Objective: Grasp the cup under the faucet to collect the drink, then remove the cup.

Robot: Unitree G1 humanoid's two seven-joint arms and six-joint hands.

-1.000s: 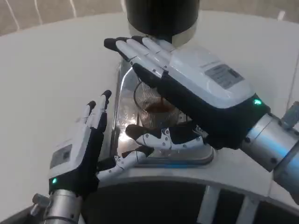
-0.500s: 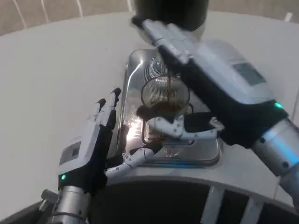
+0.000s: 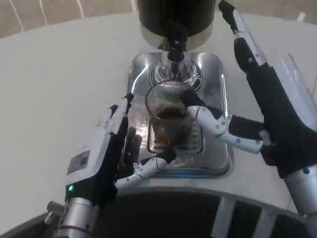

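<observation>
Right hand (image 3: 270,124) swung off to the side, no longer over the cup (image 3: 170,119); fingers (image 3: 242,44) spread wide, thumb clear of the rim, no grip. Cup upright on tray (image 3: 213,69) under faucet (image 3: 174,47), part-filled w/ dark drink. Left hand (image 3: 101,158) spread beside tray, holding nothing. Looks ready for grasp & removal.

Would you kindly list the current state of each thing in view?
cup: upright on the tray, partly filled with dark drink.
faucet: directly above the cup.
drip tray: shiny, under the cup.
left hand: open beside the tray.
right hand: open, thumb clear of the cup.
</observation>
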